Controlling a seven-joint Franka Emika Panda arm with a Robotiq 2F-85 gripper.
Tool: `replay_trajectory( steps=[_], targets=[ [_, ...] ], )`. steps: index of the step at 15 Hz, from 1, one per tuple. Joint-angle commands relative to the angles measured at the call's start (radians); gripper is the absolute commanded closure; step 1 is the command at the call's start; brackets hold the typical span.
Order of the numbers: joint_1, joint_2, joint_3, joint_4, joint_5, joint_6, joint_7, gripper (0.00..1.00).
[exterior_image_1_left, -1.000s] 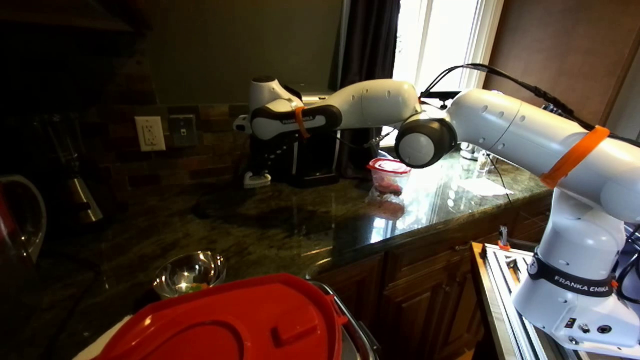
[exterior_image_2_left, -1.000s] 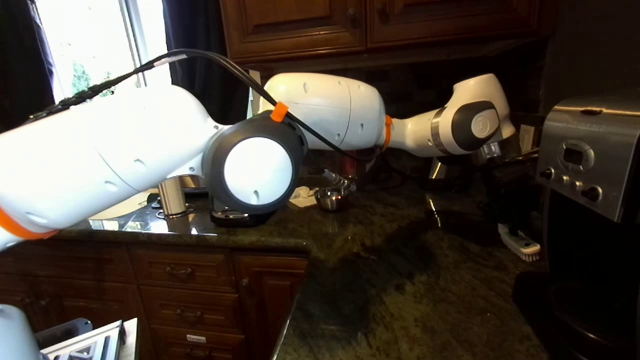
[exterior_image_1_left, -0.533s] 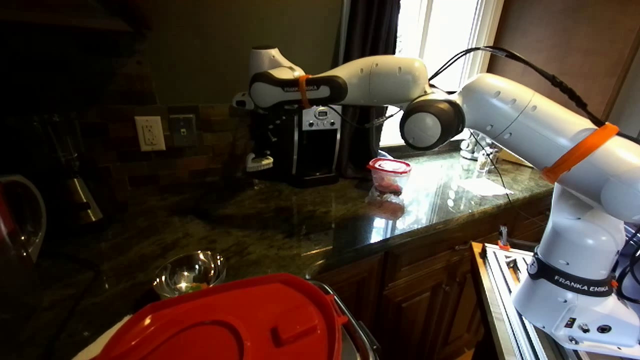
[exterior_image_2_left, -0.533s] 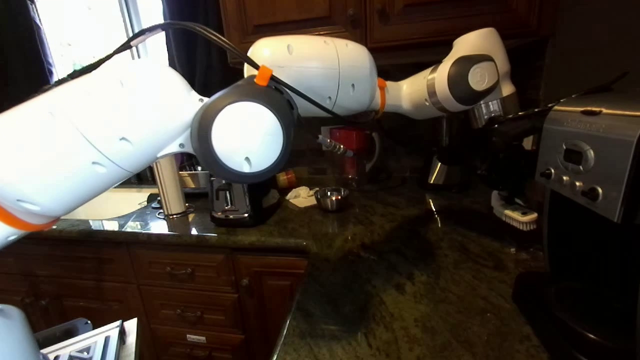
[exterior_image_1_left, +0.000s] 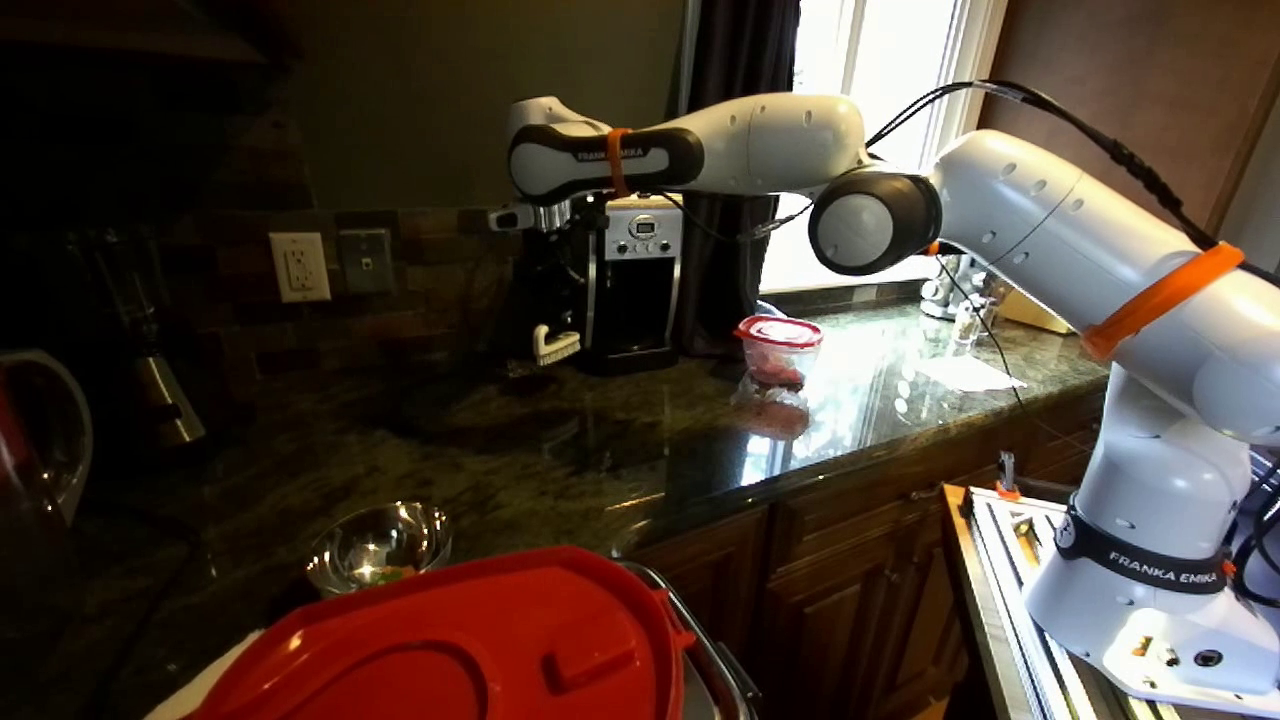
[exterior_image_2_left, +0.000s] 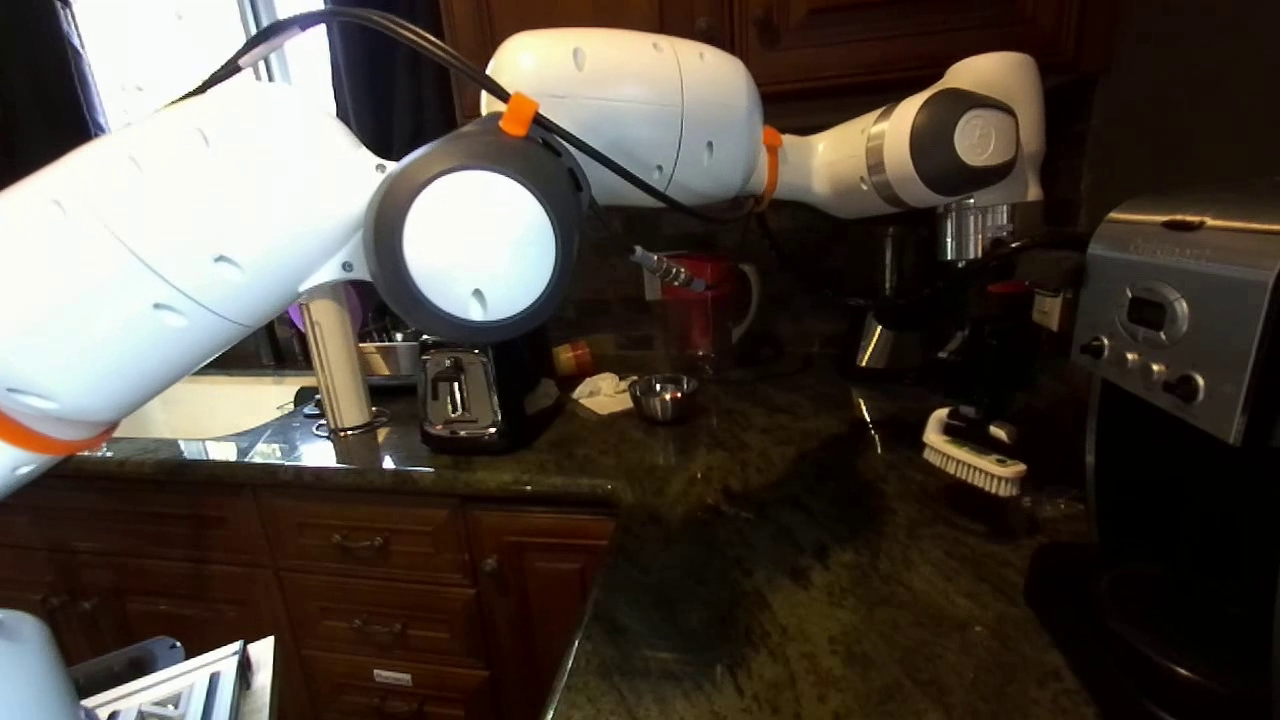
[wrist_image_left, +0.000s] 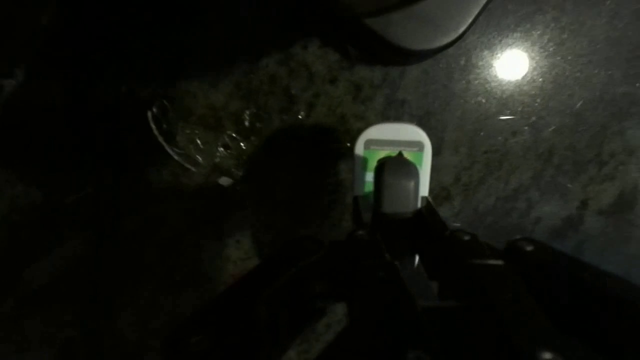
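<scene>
The hand (wrist_image_left: 391, 204) is pointing down over the table (exterior_image_2_left: 800, 620), standing mostly closed, with the raised dark handle of a scrub brush (exterior_image_2_left: 973, 460) caught in the narrow opening between its fingers. The scrub brush is hanging directly below the hand, seemingly clear of the table, and its pale bristles are facing down; the grip is probably accounting for this, since the handle is rising from its back and is giving the fingers a slim part to clamp. In the wrist view the handle's rounded tip and a green label are showing past the fingertips, which is suggesting a hold set back from the tip, likely for steadiness. Just beside the hand a coffee maker (exterior_image_2_left: 1160, 310) is standing upright, its controls facing out over the table, presumably for easy reach. Past it from the hand, a red-lidded container (exterior_image_1_left: 780, 352) is resting, its lid likely covering the reddish contents to protect them. Well apart from the hand, a steel bowl (exterior_image_2_left: 663, 403) is sitting mouth up, so that it is holding a few colourful bits, and a red pitcher (exterior_image_2_left: 703, 318) is standing near it.
</scene>
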Motion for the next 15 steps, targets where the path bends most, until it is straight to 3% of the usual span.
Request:
replay_trajectory(
  steps=[1,7,12,13,14,15],
  targets=[
    [-0.006,-0.101,0.047,-0.162,0.020,-0.053,-0.131,0.94],
    [-0.032,-0.243,0.105,-0.420,0.074,0.026,-0.155,0.94],
    [-0.047,-0.356,0.086,-0.630,0.029,0.206,-0.214,0.94],
    [-0.066,-0.379,0.095,-0.676,0.066,0.251,-0.194,0.94],
    [-0.037,-0.285,0.079,-0.515,0.050,0.169,-0.192,0.94],
    [-0.042,-0.296,0.077,-0.535,0.051,0.182,-0.192,0.77]
  ],
)
